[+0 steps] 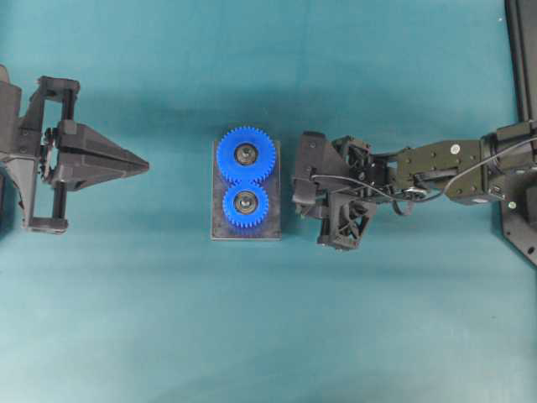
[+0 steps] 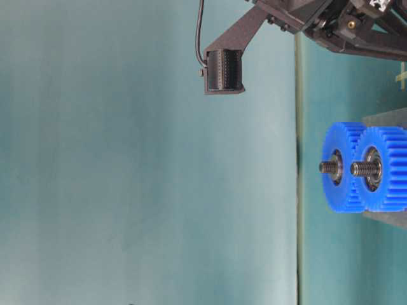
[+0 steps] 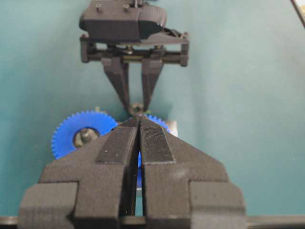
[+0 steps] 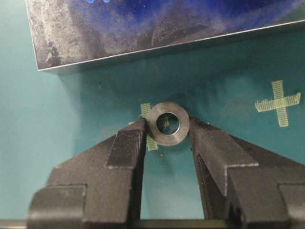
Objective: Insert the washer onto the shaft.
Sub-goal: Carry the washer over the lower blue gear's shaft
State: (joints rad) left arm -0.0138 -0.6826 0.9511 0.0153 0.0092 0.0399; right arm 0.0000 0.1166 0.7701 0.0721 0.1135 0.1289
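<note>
Both fingers (image 4: 127, 143) of the right gripper (image 4: 167, 128) pinch the flat washer (image 4: 167, 123), half-open; a thin edge grip could let it squirt away.

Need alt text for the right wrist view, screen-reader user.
Seen from the right wrist camera, the right hand has its two dark fingers on either side of a small metal washer lying on the teal table. Beyond it sits the edge of a grey base plate, with pale green cross marks on the table.
</note>
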